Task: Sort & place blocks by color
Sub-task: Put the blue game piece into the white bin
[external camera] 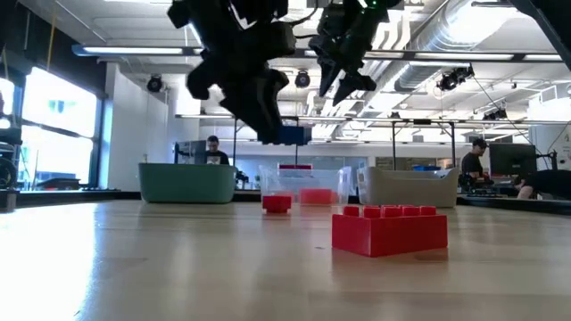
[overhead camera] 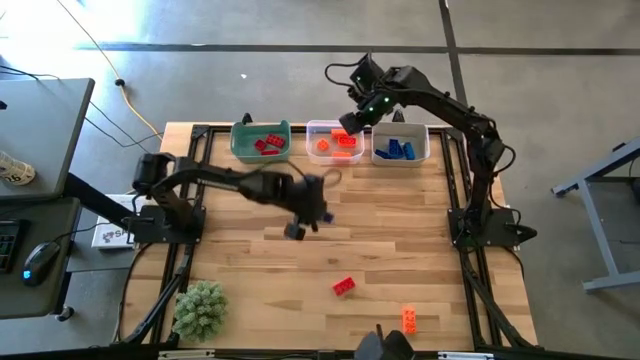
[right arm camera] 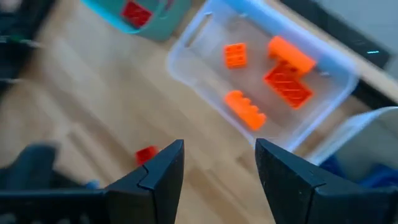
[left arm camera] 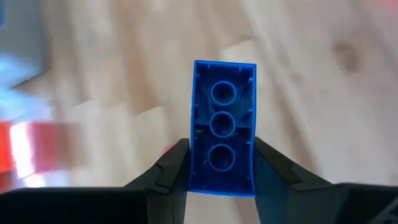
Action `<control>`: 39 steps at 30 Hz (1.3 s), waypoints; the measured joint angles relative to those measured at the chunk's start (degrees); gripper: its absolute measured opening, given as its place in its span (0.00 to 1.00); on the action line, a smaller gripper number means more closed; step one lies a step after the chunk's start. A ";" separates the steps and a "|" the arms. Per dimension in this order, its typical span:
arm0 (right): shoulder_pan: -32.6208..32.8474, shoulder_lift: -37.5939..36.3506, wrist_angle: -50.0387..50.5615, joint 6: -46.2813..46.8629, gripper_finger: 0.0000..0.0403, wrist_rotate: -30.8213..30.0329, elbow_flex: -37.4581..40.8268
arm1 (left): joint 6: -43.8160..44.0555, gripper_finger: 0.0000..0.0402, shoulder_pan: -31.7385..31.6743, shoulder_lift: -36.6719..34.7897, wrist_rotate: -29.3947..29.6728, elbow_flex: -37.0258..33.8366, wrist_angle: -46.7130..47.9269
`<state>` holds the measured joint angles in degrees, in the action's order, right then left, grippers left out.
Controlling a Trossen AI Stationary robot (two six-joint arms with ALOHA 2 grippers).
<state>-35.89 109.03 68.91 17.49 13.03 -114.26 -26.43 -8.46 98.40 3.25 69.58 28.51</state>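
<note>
Most blocks are already sorted into the green bin point(overhead camera: 260, 141), clear bin point(overhead camera: 334, 142) and grey bin point(overhead camera: 400, 146); a blue block point(left arm camera: 222, 127) is held pinched aloft by the left gripper point(left arm camera: 221, 163); the right gripper point(right arm camera: 219, 163) is held spread, empty, over the clear bin; two red blocks point(overhead camera: 344, 287) and an orange block point(overhead camera: 409, 320) are left on the table point(overhead camera: 240, 280).

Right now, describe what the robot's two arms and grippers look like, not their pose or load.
Both arms are dark, near black, built of slim jointed links on bases bolted to the table's black side rails. The right arm shows a small green light near its wrist and loose black cables. The left gripper and right gripper each have two flat, angular black fingers.
</note>
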 joint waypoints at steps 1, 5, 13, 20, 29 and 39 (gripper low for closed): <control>-0.33 0.00 -0.17 -0.01 0.46 1.90 0.00 | -0.75 0.26 -1.41 -0.54 0.00 0.00 -0.04; -0.90 0.00 -0.17 -0.01 0.46 8.08 0.00 | -3.21 0.26 -6.83 -2.76 -0.01 0.00 -1.32; 0.02 0.00 -0.67 -0.01 0.46 16.56 0.00 | -6.34 0.26 -14.93 -5.18 -0.73 0.00 -7.18; 2.38 0.00 -1.89 0.41 0.46 17.75 0.00 | -8.26 0.26 -17.89 -5.60 -1.51 0.02 -12.93; 3.79 0.00 -3.72 2.02 0.46 16.84 0.00 | -9.77 0.26 -18.19 -5.60 -1.55 0.02 -19.77; 3.82 0.00 -3.50 4.74 0.46 13.48 0.00 | -11.74 0.26 -18.16 -5.60 -1.06 0.02 -22.62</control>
<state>-32.08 109.03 65.41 22.23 26.51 -114.26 -38.17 -26.61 92.79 2.19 69.60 5.89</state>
